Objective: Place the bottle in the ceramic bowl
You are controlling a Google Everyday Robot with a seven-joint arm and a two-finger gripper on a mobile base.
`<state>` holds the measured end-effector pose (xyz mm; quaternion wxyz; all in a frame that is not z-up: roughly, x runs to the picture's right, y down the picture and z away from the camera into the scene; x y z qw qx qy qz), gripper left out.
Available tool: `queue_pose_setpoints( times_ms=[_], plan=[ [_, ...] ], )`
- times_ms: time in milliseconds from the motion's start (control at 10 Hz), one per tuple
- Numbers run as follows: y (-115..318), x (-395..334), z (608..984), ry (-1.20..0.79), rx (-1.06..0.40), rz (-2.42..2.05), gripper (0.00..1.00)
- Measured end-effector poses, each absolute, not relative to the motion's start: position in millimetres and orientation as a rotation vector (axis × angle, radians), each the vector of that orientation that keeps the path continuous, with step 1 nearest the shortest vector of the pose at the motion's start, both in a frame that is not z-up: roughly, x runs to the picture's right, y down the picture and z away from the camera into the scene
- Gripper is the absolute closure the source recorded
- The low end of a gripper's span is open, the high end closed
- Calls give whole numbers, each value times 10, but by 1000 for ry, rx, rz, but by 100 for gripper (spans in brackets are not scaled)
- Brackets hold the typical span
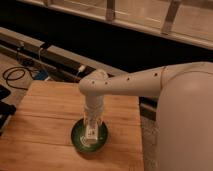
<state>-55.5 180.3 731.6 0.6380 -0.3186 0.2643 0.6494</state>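
My claw (92, 131) hangs straight down over the round glossy dark-green ceramic bowl (76, 137), its tip inside the ring of the rim; between its fingers I make out the small slim white bottle with dark label marks (91, 134), upright and low in the bowl; I judge the claw clenched on the bottle, though whether the bottle's base touches the bowl's floor I cannot tell. So the carrying looks done; what remains, by my reckoning, is to let go and lift clear.

The bowl sits on the pale wooden plank surface (45, 115), near its front right part; the right edge lies just beside the bowl, and my own bulky white arm (150, 85) crowds that side; the left and rear of the surface offer open wood; straight up looks the freest way out.
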Motion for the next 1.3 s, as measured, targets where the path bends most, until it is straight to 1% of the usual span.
queue_pose_setpoints(
  times_ms=[100, 200, 300, 500, 700, 900, 1000, 1100, 1300],
  plan=[
    [1849, -531, 7299, 607, -733, 1483, 100],
    [1847, -560, 7299, 601, -736, 1481, 96],
    [1848, -561, 7298, 601, -736, 1480, 89],
    [1847, -551, 7297, 603, -735, 1480, 66],
    [1849, -555, 7298, 603, -736, 1479, 48],
    [1856, -554, 7300, 605, -736, 1478, 26],
    [1856, -554, 7300, 605, -736, 1478, 22],
    [1855, -552, 7300, 605, -736, 1478, 20],
    [1854, -550, 7300, 605, -736, 1479, 20]
  ],
)
